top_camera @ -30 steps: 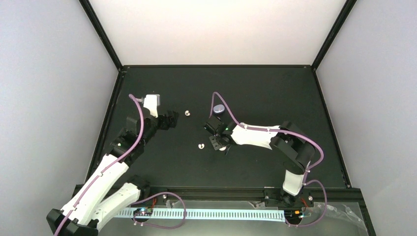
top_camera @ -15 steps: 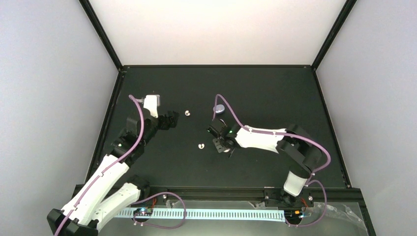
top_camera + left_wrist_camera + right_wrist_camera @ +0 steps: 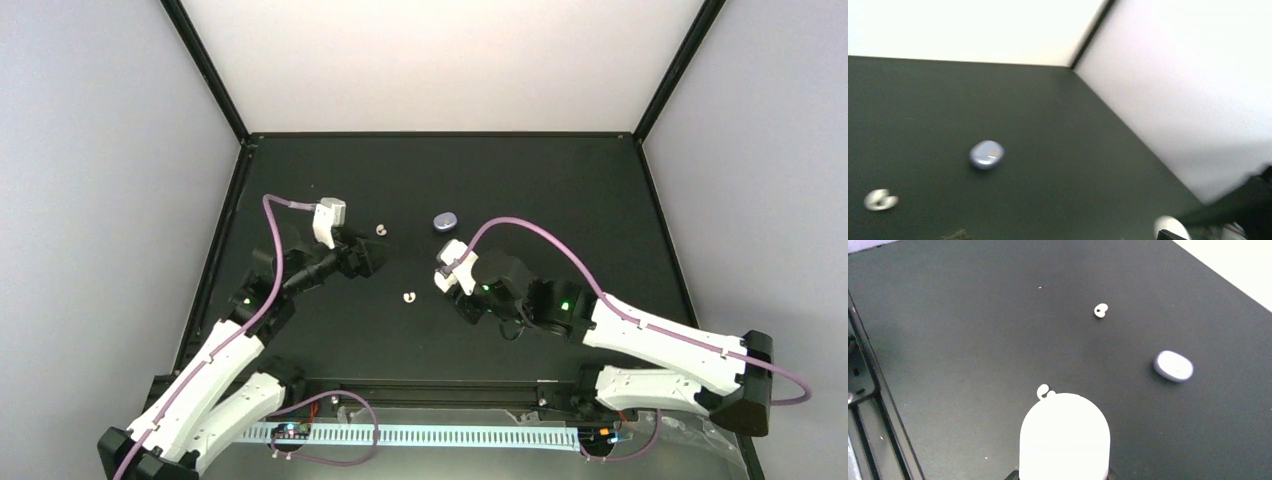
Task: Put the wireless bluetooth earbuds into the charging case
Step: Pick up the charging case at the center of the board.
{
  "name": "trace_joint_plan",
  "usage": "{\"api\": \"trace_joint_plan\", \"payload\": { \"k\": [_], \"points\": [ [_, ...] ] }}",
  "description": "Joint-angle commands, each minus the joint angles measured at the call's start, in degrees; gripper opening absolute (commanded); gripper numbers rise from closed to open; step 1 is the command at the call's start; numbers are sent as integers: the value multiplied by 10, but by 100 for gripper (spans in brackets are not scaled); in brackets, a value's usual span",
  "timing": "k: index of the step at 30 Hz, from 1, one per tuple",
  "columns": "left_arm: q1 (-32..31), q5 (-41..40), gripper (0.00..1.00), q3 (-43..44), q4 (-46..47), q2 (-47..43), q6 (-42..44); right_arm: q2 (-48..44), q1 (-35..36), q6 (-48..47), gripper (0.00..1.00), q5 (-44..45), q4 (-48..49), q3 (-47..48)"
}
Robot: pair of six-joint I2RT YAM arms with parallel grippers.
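Note:
Two white earbuds lie on the black table, one near (image 3: 407, 297) (image 3: 1044, 391) and one farther back (image 3: 380, 229) (image 3: 1101, 310) (image 3: 880, 200). A closed lilac charging case (image 3: 445, 220) (image 3: 1173, 366) (image 3: 986, 154) rests behind them. My right gripper (image 3: 452, 290) is shut on a white charging case (image 3: 1064, 437), which bulges up between its dark jaws and hides its fingertips. The near earbud peeks out just past this case. My left gripper (image 3: 365, 258) stands open with nothing in it, left of the far earbud.
The table's raised black rim (image 3: 215, 270) runs along the left side, with pale walls behind and to both sides. The right arm (image 3: 650, 340) stretches low across the near right of the table. A black frame rail (image 3: 868, 390) shows at the left of the right wrist view.
The right arm has swung its elbow out to the right and drawn back, its jaws closing on the white case. The left gripper has moved right, toward the middle.

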Motion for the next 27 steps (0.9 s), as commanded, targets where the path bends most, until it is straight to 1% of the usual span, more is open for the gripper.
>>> {"api": "trace_joint_plan", "payload": {
  "k": [1, 3, 7, 13, 18, 22, 27],
  "points": [
    [-8, 199, 99, 12, 58, 21, -29, -21, 7, -100, 1, 22, -27, -5],
    [-27, 215, 99, 20, 59, 33, -23, -37, 11, -126, 1, 25, -22, -13],
    [-92, 198, 98, 55, 19, 67, 12, -64, 26, -169, 1, 31, 3, -22],
    [-156, 156, 89, 109, -40, 137, 29, -63, 42, -195, 1, 73, 10, -16],
    [-166, 132, 82, 115, -39, 158, 4, -59, 55, -193, 1, 90, 15, -11],
    [-168, 133, 72, 120, -35, 176, -28, -48, 74, -190, 1, 101, 20, -4],
    [-173, 135, 64, 133, -39, 195, -43, -34, 85, -188, 1, 112, 25, 8]
  ]
}}
